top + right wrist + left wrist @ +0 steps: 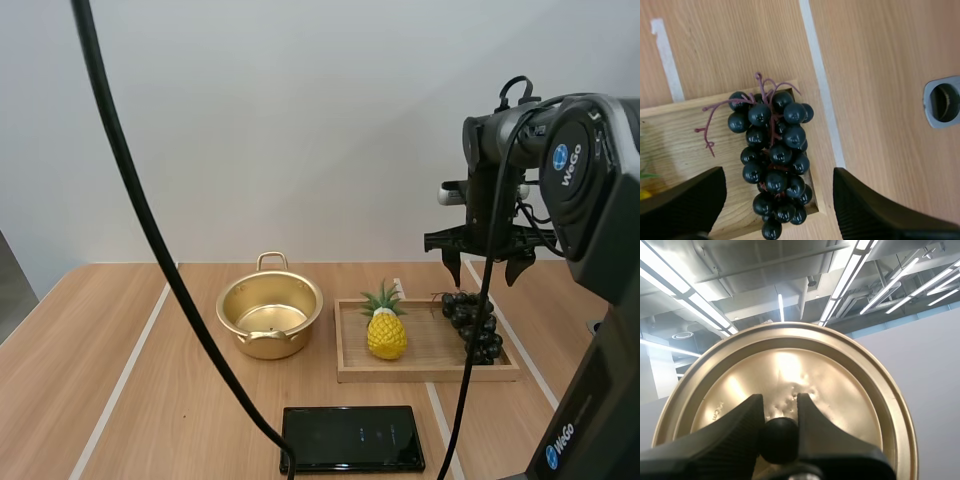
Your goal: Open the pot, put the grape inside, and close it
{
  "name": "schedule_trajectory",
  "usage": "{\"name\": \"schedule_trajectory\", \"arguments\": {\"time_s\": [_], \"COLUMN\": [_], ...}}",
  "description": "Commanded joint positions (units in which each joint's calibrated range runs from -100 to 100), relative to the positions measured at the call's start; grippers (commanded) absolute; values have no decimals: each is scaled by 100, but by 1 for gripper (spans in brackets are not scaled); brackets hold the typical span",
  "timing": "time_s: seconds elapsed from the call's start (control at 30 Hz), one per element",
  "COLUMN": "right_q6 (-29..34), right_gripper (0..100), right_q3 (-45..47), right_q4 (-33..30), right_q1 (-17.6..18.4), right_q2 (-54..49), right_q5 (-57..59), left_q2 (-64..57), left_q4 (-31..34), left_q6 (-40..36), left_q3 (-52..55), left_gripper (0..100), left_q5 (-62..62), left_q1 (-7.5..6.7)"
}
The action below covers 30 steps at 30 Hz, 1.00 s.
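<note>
A gold pot (269, 316) stands uncovered on the table, left of a wooden tray (430, 372). The dark grape bunch (473, 324) lies at the tray's right end, with its purple stem toward the far side. My right gripper (487, 262) hovers open straight above the bunch; in the right wrist view its fingers (685, 202) stand wide apart on either side of the grapes (775, 160), well above them. My left gripper (780, 427) is shut on the black knob (778, 440) of the gold lid (840, 390) and holds it up in the air.
A yellow toy pineapple (386, 328) stands in the tray's left half. A black phone (352, 438) lies flat near the table's front edge. White tape lines run across the tabletop, and a grey fitting (944, 101) sits on the table right of the tray.
</note>
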Motion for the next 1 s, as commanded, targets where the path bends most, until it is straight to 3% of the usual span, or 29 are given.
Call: {"name": "schedule_trajectory", "arguments": {"time_s": [0.0,0.97], "right_q6": [43,43], "right_gripper": [100,100], "right_q3": [-4,585], "right_q4": [-65,-275], "right_q1": [-11,-11], "right_q2": [196,1562], "right_q5": [80,-548], "left_q2": [-15,-15], "left_q4": [4,4], "left_q6": [-44,-44], "left_q3": [-23,-23], "left_gripper": [0,0], "left_q5": [-123,-123], "left_q1": [6,6]}}
